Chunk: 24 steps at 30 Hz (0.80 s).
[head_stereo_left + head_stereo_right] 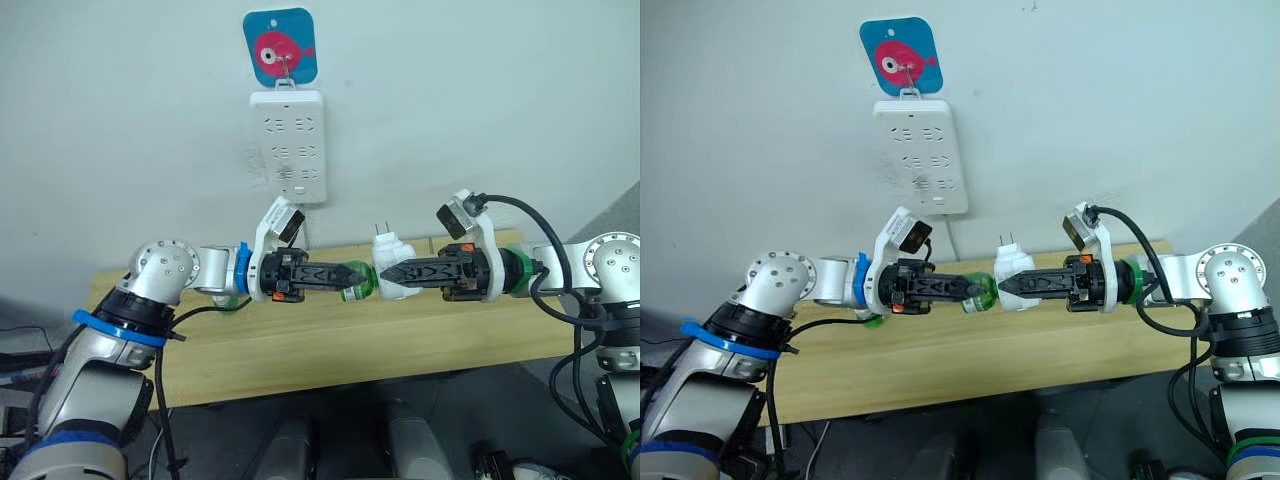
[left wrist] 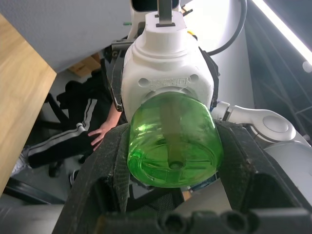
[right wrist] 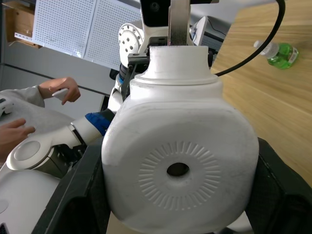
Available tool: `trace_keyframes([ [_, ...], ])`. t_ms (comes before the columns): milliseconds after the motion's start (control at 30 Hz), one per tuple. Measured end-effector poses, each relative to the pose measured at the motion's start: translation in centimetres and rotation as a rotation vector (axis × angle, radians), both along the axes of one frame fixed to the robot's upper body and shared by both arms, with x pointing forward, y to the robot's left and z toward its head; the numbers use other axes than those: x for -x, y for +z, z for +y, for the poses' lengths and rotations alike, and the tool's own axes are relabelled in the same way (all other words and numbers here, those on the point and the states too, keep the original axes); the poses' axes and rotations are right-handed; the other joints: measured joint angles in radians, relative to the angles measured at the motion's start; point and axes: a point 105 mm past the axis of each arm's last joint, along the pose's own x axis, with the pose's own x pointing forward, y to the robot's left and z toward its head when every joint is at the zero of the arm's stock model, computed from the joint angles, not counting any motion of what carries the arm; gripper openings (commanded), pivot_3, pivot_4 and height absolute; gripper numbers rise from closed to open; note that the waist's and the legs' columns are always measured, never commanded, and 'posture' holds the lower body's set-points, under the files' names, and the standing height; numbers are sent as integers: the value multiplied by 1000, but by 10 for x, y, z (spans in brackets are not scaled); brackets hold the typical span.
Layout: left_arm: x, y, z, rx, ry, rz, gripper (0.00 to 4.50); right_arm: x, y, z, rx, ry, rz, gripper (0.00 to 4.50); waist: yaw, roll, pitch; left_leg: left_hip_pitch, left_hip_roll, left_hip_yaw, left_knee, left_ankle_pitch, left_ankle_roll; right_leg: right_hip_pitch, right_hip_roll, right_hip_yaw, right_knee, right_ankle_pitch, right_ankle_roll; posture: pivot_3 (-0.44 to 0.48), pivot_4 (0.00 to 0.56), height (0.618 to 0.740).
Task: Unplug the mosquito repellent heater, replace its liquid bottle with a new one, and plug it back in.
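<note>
Green translucent bottle (image 2: 171, 144), rounded with a wick down its centre, sits clamped between the left gripper (image 1: 352, 274) fingers. Right gripper (image 1: 392, 272) fingers close on the heater (image 3: 179, 161): smooth white plastic, vent hole ringed by radial ribs, prongs up. Right wrist view adds a second bottle (image 3: 279, 52) on the wooden table (image 1: 330, 335). Power strip (image 1: 290, 143) hangs on the white wall.
</note>
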Motion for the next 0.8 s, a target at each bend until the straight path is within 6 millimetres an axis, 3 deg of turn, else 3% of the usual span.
trace_keyframes([
  [133,-3,-1,7,14,57,7,4467,-5,-4,-6,27,-52,8,3000,3,0,0,0,-1,1,0,0,0,0,-1,1,0,0,0,-116,209,740],
  [267,-6,-8,24,11,161,39,4487,-9,-8,-9,27,-90,22,3000,2,0,0,0,0,1,0,0,0,0,-1,1,0,0,0,-109,202,740],
  [400,9,-29,49,-111,231,1,4487,-16,-11,-23,17,-160,48,3000,3,0,0,0,0,2,-1,0,0,-1,-1,2,0,0,0,-100,201,740],
  [433,12,-33,53,-171,243,-100,4487,-18,-10,-24,14,-171,47,3000,4,0,0,0,0,2,-1,0,0,-1,-1,2,-1,0,0,-97,199,740],
  [500,15,-47,57,-334,232,-465,4487,-22,-9,-28,10,-202,48,3000,9,2,-1,1,0,6,-3,0,-1,0,-3,2,-4,2,-3,-97,199,740],
  [567,7,-56,48,-402,216,-935,4487,-25,-8,-31,-1,-226,46,3000,32,8,-4,0,1,9,-4,0,0,2,-4,1,-13,3,-6,-88,200,740],
  [600,-4,-51,38,-390,270,-1181,4487,-26,-8,-31,0,-233,49,3000,43,7,-4,0,2,10,-2,0,0,3,-4,1,-15,6,-7,-84,198,740],
  [667,-11,-41,28,-362,326,-1501,4487,-26,-9,-29,-6,-229,53,3000,58,4,-4,-1,3,10,-1,0,0,3,-4,1,-16,8,-7,-84,198,740],
  [733,-10,-35,26,-347,302,-1858,4487,-25,-7,-27,-14,-222,56,3000,65,3,-4,-2,2,10,-1,0,0,3,-5,1,-16,8,-6,-84,198,740],
  [800,-7,-31,22,-302,302,-2054,4487,-24,-7,-27,-14,-218,55,3000,68,3,-4,-2,2,11,-1,0,1,3,-5,1,-16,8,-6,-84,191,740],
])
